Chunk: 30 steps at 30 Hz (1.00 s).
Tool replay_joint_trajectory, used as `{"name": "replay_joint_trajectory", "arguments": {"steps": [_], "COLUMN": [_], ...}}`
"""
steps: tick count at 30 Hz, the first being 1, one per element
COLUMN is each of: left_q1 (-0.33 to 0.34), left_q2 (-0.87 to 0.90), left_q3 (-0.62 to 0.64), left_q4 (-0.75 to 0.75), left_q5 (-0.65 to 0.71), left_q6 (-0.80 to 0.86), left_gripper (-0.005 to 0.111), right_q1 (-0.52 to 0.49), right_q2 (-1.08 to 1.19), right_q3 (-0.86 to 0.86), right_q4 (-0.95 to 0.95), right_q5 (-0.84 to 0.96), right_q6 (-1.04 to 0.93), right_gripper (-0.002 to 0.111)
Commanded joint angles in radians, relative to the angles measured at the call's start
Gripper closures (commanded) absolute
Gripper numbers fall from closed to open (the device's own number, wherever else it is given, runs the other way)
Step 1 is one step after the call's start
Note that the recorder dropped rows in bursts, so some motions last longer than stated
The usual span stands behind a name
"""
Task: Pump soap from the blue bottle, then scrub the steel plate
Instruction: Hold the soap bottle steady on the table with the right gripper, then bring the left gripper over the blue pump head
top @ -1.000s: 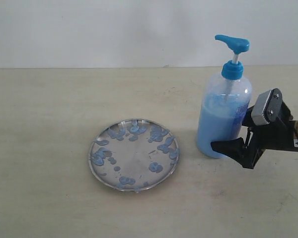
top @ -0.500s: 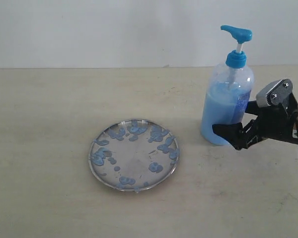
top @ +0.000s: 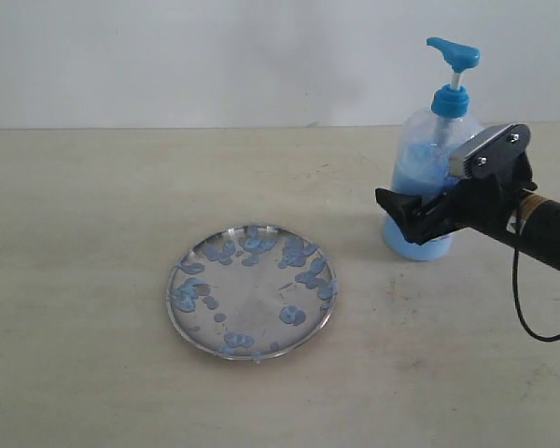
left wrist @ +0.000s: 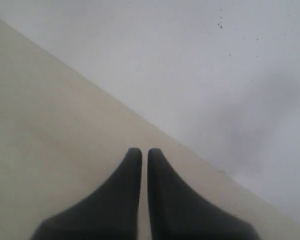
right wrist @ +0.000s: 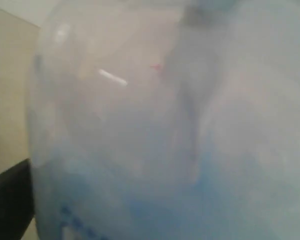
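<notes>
The blue bottle [top: 418, 168], clear with a blue pump head [top: 453, 51], stands at the right in the exterior view, light blue soap [top: 411, 241] in its lower half. My right gripper [top: 416, 213] is shut on its body; one black finger [top: 399, 205] crosses the front and the other is hidden behind. The right wrist view is filled by the blurred bottle [right wrist: 165, 125], with a dark finger [right wrist: 9, 200] at its edge. The steel plate [top: 175, 315] lies left of the bottle, spotted with blue blobs [top: 297, 250]. My left gripper [left wrist: 144, 155] is shut on nothing over the bare table.
The beige table [top: 93, 205] runs back to a pale wall [top: 215, 56]. A black cable [top: 527, 313] hangs from my right arm. The left arm does not show in the exterior view.
My right gripper has carried the bottle up and to the right in the exterior view, farther from the plate. The plate has not moved.
</notes>
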Motion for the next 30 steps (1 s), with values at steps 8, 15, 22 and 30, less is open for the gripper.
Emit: {"name": "replay_joint_trajectory", "arguments": {"steps": [8, 15, 22, 30], "left_q1": [0.002, 0.002, 0.002, 0.002], "left_q2": [-0.002, -0.002, -0.002, 0.162], "left_q3": [-0.001, -0.001, -0.001, -0.001], "left_q4": [-0.032, -0.032, -0.075, -0.557], "left_q5": [0.107, 0.074, 0.082, 0.115], "left_q6": [0.019, 0.050, 0.058, 0.581], "left_gripper": [0.102, 0.102, 0.102, 0.102], "right_q1": [0.070, 0.070, 0.070, 0.070], "right_q2": [-0.005, -0.005, -0.005, -0.005], "right_q3": [-0.002, -0.002, -0.002, -0.002], "right_q4": [0.248, 0.233, 0.154, -0.156], "right_q5": [0.047, 0.107, 0.161, 0.235], "right_q6": [-0.045, -0.036, -0.073, -0.044], "right_gripper": [0.048, 0.108, 0.108, 0.108]}}
